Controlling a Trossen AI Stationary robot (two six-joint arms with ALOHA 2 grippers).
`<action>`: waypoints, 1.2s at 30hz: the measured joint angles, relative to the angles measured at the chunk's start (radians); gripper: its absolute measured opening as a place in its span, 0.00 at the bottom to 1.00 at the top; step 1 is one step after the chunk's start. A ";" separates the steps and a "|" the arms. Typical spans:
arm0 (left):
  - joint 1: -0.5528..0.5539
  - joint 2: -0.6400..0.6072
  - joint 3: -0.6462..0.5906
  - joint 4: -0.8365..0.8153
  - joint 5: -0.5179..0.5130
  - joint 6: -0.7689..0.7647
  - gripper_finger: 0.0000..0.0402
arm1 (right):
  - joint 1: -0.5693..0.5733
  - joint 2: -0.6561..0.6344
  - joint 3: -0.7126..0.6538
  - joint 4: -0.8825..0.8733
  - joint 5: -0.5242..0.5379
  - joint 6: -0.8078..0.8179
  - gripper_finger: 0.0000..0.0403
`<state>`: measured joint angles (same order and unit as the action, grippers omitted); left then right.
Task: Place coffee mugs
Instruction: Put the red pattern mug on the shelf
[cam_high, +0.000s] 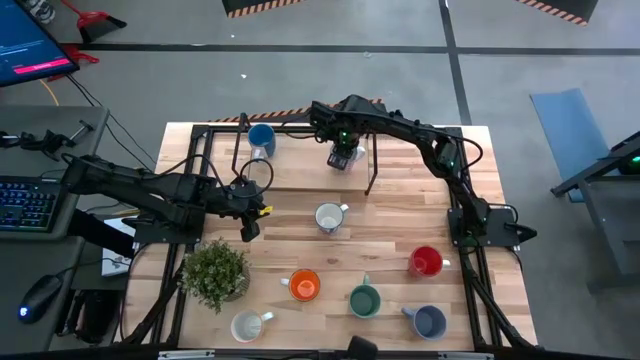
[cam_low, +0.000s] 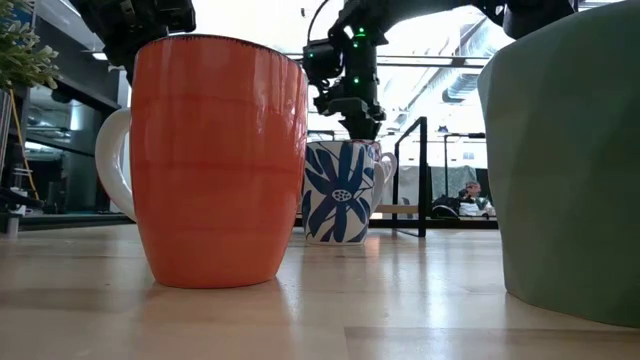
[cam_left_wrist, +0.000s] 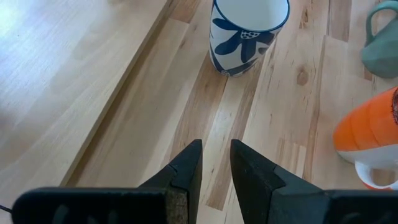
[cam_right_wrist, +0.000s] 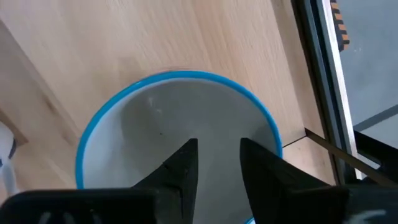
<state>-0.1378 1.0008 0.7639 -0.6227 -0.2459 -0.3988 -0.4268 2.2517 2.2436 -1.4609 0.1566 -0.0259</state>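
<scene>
Eight mugs stand on the wooden table. In the high view I see the blue mug (cam_high: 262, 138), the white flower-patterned mug (cam_high: 330, 216), the red (cam_high: 425, 262), orange (cam_high: 303, 286), green (cam_high: 363, 299), slate-blue (cam_high: 428, 320) and cream (cam_high: 247, 325) mugs. A blue-rimmed mug (cam_high: 341, 160) sits under my right gripper (cam_high: 340, 152). In the right wrist view that gripper (cam_right_wrist: 217, 148) is open by a narrow gap over the mug's mouth (cam_right_wrist: 155, 124). My left gripper (cam_left_wrist: 216, 146), also narrowly open, hovers left of the flower mug (cam_left_wrist: 245, 34), touching nothing. My right gripper points down into the mouth of the blue-rimmed mug, with both fingers (cam_right_wrist: 183, 165) over its pale inside and the rim (cam_right_wrist: 180, 76) beyond them. Whether they touch the mug I cannot tell.
A leafy potted plant (cam_high: 215, 272) stands near the table's left near corner, close to the left arm. A thin black stand (cam_high: 375, 165) rises just right of the right gripper. A black frame (cam_high: 205, 180) runs along the table's edges. Bare wood lies between the far and near mugs.
</scene>
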 joint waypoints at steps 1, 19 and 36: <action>0.000 0.000 0.000 0.000 0.000 0.000 0.18 | -0.002 0.000 0.000 0.000 0.000 0.000 0.24; 0.000 0.000 0.000 0.000 0.000 0.000 0.18 | -0.050 0.000 0.000 -0.002 0.055 -0.008 0.24; 0.000 0.000 0.000 0.000 0.000 0.000 0.18 | -0.090 -0.001 -0.001 -0.017 0.131 -0.027 0.24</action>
<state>-0.1378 1.0008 0.7639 -0.6228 -0.2462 -0.3985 -0.5173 2.2509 2.2429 -1.4776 0.2875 -0.0525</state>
